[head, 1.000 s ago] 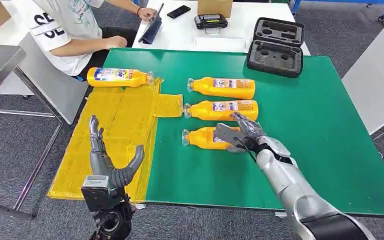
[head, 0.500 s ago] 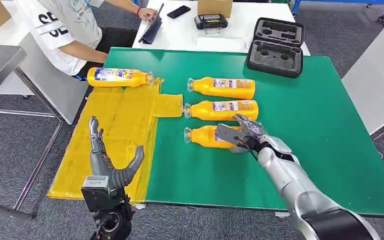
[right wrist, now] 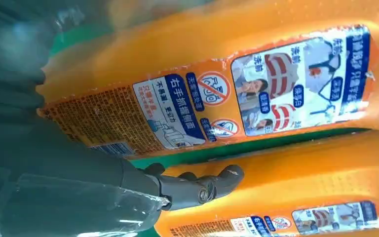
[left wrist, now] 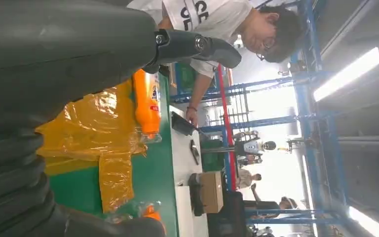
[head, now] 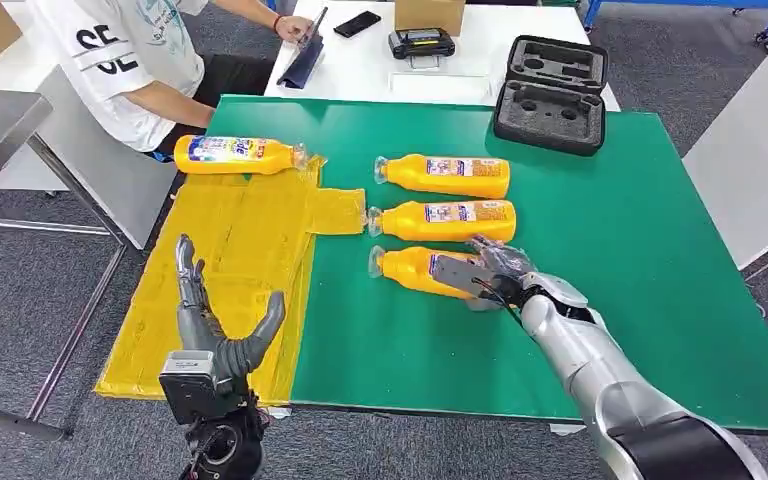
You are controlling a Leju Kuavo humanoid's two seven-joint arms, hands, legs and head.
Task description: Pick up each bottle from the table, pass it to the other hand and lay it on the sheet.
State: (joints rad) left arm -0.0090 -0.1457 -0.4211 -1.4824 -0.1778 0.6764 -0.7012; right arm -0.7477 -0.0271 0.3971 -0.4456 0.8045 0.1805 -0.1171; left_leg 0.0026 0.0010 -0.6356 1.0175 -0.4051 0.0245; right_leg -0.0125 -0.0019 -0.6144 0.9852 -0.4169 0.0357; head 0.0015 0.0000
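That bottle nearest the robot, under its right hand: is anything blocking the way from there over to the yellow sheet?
Nothing visible does. The nearest bottle lies under the right hand, with bare green table between it and the yellow sheet. The left hand waits open over the sheet's near part.

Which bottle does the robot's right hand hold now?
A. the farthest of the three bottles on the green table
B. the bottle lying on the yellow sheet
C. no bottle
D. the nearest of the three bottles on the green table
D: the right hand is wrapped around the nearest bottle of the row on the green table.
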